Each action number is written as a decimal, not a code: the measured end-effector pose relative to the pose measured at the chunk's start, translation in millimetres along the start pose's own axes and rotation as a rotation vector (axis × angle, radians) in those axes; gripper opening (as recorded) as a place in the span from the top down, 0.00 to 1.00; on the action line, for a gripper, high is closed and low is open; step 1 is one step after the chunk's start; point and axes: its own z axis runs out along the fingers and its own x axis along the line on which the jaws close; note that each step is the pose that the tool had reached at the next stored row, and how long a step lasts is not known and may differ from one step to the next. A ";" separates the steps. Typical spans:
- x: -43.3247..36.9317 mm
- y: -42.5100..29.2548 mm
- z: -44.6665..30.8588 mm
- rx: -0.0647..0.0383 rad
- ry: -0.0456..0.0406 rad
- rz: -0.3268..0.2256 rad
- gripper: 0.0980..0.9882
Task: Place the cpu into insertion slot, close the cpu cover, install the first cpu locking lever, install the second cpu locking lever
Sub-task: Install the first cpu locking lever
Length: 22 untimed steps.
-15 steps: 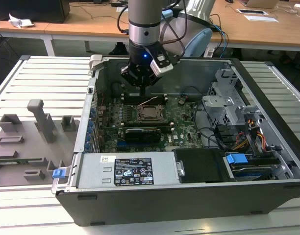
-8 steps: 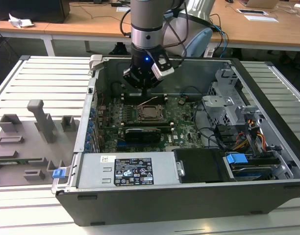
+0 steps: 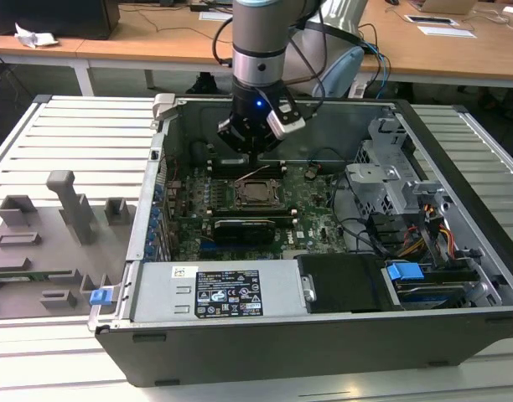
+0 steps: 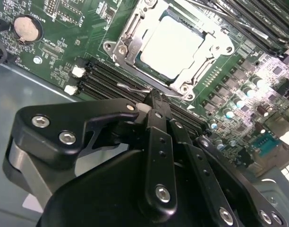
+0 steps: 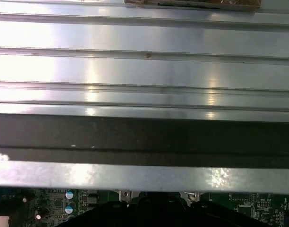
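Since its black, bolted fingers are drawn together with no gap visible between them, the gripper (image 4: 154, 98) works as a narrow point rather than a wide clamp. That suits something as slight as the thin, bent silver wire lever (image 4: 131, 88) that its tip meets. Whether the tip pinches the wire or only bears on it, I cannot tell.

The lever lies along the socket edge nearest the gripper, just beside the long black memory slots (image 4: 99, 78). It probably sits there because it has to swing down along that side to lock the plate.

Just beyond it lies the cpu cover (image 4: 132, 30), a silver-grey metal frame with a cut-out middle. It is flat, so closing it looks done. Through the cut-out shows the cpu (image 4: 172, 46), a pale silver-grey square chip. It sits level in the insertion slot (image 3: 239, 193), the black-framed square socket on the green circuit board (image 4: 64, 33). I judge the work to be at the locking-lever stage.

In the exterior view the gripper (image 3: 255, 159) hangs upright over the socket's far edge. It is inside the open grey metal computer case (image 3: 323, 335), a stance that likely keeps the arm clear of the walls.
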 end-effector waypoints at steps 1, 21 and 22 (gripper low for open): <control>-0.4 0.1 0.4 0.000 0.0001 0.000 0.99; -20.0 5.4 20.1 0.000 0.0014 0.000 0.99; -20.3 5.4 21.0 0.000 0.0015 0.000 0.99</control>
